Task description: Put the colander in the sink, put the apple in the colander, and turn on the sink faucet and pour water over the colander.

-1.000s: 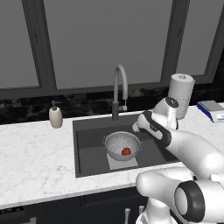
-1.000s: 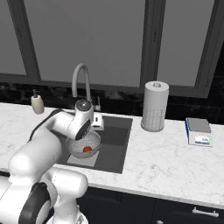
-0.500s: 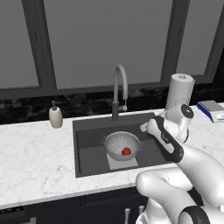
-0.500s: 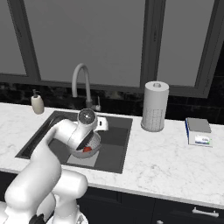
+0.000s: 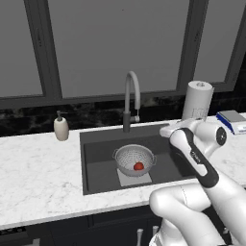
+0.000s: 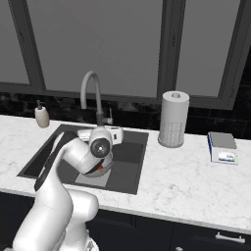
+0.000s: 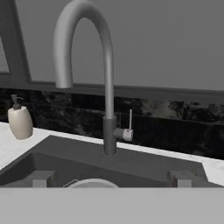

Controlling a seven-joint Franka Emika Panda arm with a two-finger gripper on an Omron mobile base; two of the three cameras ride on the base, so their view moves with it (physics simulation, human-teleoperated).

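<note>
The silvery colander (image 5: 135, 158) stands on the pale square at the bottom of the dark sink (image 5: 98, 168), and the red apple (image 5: 139, 166) lies inside it. The grey gooseneck sink faucet (image 5: 131, 98) rises at the basin's back edge. My gripper (image 7: 111, 178) hovers over the sink's right part and faces the sink faucet (image 7: 107, 92) and its small side lever (image 7: 128, 127). The fingers (image 7: 40, 177) stand wide apart with nothing between them. The colander's rim (image 7: 92, 183) peeks in just below. In the right base view my arm hides most of the colander.
A beige soap dispenser (image 5: 61, 128) stands on the white marble left of the sink. A paper towel roll (image 5: 198, 100) and a blue-and-white box (image 5: 231, 119) sit to the right. Dark windows run behind the counter.
My forearm and elbow have swung down and toward the base. The hand has moved to the right and turned toward the sink faucet, and the jaws have stayed open.
</note>
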